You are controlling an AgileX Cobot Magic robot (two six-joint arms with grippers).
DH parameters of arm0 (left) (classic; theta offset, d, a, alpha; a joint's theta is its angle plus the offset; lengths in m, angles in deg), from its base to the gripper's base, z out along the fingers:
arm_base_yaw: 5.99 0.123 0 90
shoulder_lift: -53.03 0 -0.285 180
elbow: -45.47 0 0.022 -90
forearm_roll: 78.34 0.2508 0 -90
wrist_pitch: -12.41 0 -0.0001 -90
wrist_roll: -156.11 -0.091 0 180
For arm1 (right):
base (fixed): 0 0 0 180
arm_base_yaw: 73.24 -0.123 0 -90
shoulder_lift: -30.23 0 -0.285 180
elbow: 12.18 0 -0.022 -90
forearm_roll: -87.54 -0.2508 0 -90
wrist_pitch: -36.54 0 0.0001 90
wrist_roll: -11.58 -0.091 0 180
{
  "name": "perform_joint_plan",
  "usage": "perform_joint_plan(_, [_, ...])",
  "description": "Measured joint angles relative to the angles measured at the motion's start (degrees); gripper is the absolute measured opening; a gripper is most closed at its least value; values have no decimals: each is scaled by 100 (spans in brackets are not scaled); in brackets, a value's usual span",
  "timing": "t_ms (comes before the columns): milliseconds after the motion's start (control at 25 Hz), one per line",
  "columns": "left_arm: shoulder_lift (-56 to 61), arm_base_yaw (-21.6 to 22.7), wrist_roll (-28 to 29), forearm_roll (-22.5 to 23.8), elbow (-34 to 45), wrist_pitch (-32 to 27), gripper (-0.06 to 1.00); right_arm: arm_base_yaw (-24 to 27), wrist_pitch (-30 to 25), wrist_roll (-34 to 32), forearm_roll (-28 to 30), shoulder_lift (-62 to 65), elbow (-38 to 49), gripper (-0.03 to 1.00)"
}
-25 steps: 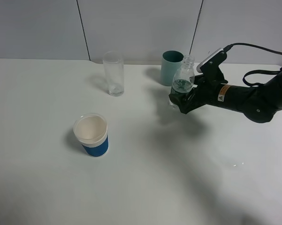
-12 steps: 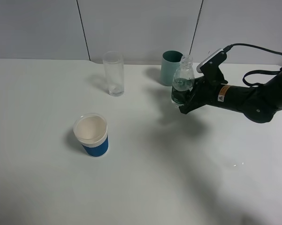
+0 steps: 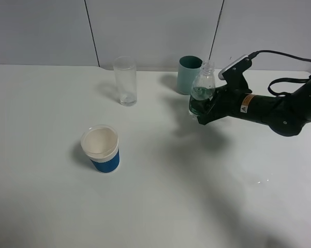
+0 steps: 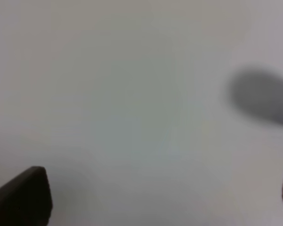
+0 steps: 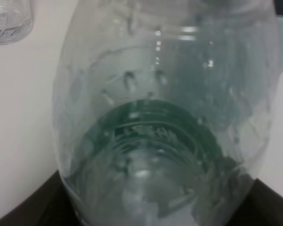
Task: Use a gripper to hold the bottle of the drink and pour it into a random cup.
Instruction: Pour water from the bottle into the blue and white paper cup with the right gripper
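The right gripper (image 3: 201, 109) is squeezed tight on the low part of the drink bottle (image 3: 202, 88), in the upper right of the high view. The bottle has no cap and stands almost straight up, just beside the teal cup (image 3: 188, 72). The blue and white cup (image 3: 100, 148) sits well apart from it, at the lower left on the white table (image 3: 165, 196). A tall clear glass (image 3: 126, 81) stands near the back. The left gripper (image 4: 155, 197) has its fingers (image 4: 23, 197) wide apart and holds nothing.
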Motion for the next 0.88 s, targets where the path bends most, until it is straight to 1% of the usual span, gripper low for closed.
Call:
perform_joint_plan(160, [0,0,0,0,0,0,99,-5,-63,-57,-187,236,176,56])
perform_joint_plan(360, [0,0,0,0,0,0,99,-5,-355,-62,-421,675,357,56])
perform_joint_plan(520, [0,0,0,0,0,0,99,-131,-792,-75,-474,1038,409,56])
perform_joint_plan(720, [0,0,0,0,0,0,99,-386,-1164,-75,-474,1460,409,56])
perform_joint_plan(880, [0,0,0,0,0,0,99,-579,-1673,-75,-514,1688,415,56])
